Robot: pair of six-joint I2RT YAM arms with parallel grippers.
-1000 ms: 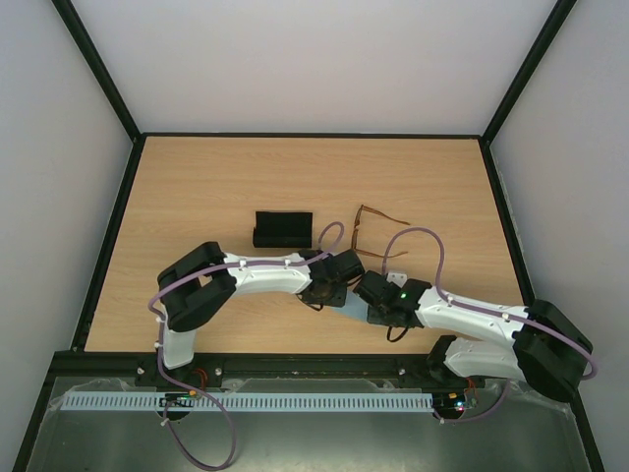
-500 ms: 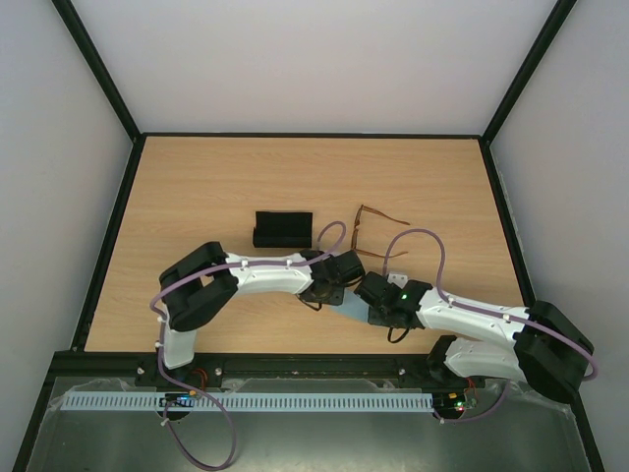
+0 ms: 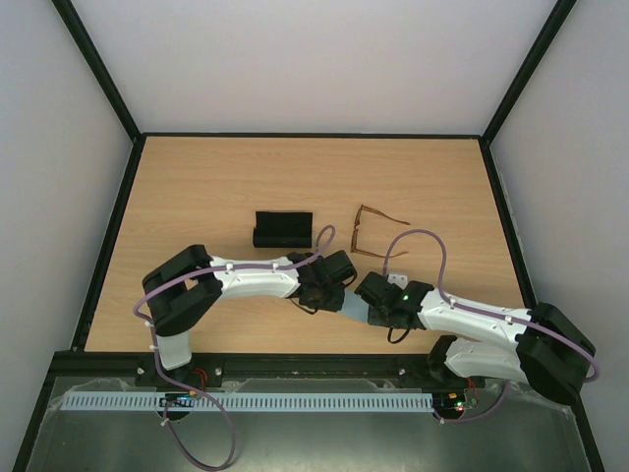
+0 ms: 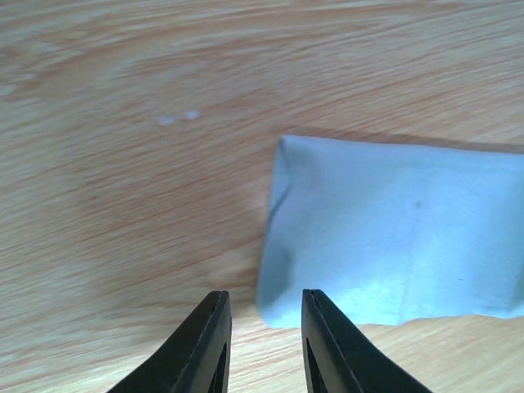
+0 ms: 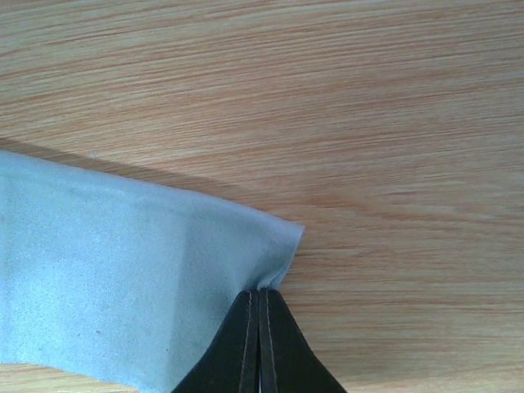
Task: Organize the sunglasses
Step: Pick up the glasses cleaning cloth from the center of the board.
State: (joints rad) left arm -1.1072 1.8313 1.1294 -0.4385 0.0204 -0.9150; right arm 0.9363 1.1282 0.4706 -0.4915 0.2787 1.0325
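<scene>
The brown amber-tinted sunglasses (image 3: 369, 231) lie open on the table, right of the black case (image 3: 283, 229). The light blue cloth (image 3: 350, 303) lies between the two wrists near the front. My right gripper (image 5: 260, 296) is shut on the cloth's corner (image 5: 278, 246); the cloth (image 5: 106, 270) spreads to the left in that view. My left gripper (image 4: 264, 307) is open and empty, its fingers straddling the near corner of the cloth (image 4: 393, 229) just above the table. In the top view the left gripper (image 3: 332, 293) and right gripper (image 3: 366, 303) face each other across the cloth.
The wooden table (image 3: 197, 187) has a black raised rim (image 3: 118, 236) on all sides. A small white tag (image 3: 397, 279) lies near the right wrist. Purple cables loop over both arms.
The left arm has drawn back toward the left and front, its gripper sliding slightly left off the cloth. The right gripper stays put on the cloth corner.
</scene>
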